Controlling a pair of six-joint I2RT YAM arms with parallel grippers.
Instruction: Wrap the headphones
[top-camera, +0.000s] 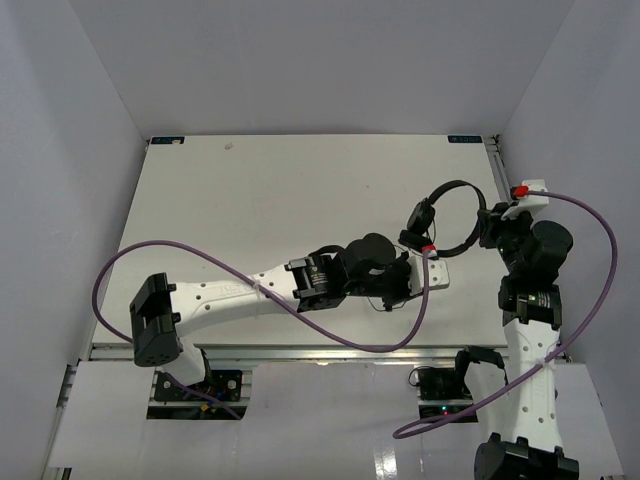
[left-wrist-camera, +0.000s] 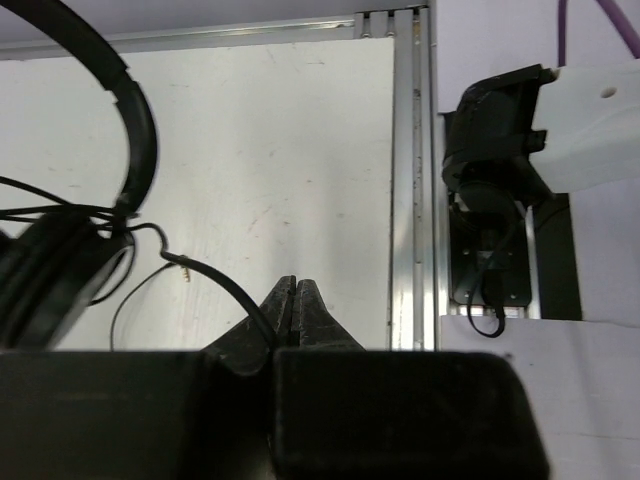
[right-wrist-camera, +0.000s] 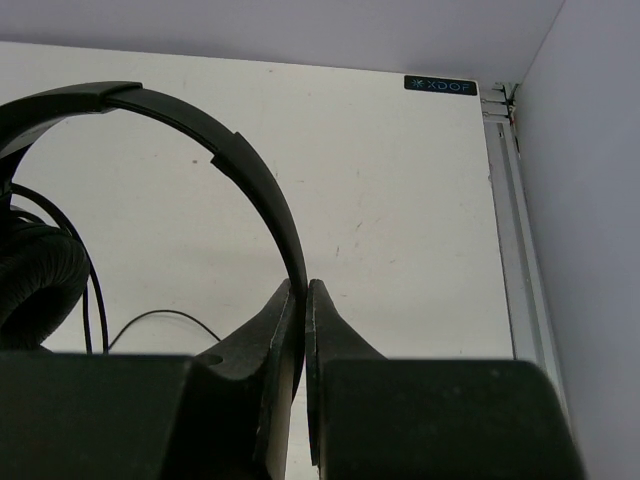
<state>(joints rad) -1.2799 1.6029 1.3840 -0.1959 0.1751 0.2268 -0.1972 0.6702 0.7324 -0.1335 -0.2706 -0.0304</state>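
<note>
Left fingers (left-wrist-camera: 298, 300) are pinched shut on the thin black cord (left-wrist-camera: 215, 280). Right fingers (right-wrist-camera: 314, 300) are closed narrowly on the headband (right-wrist-camera: 240, 150) of the black over-ear headphones (top-camera: 445, 220), which are at the right side of the white bench (top-camera: 270, 200). At the bench's far right corner, a sticker (right-wrist-camera: 440, 86) reads "XDOF".

Matt black plastic headphones (right-wrist-camera: 250, 168); smooth, scuffed white table (top-camera: 280, 200).

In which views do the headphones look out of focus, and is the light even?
Left wrist view: earcup blurred, fingers almost black. Right wrist view: earcup soft, headband sharp. Top view: light even, headphones sharp.
</note>
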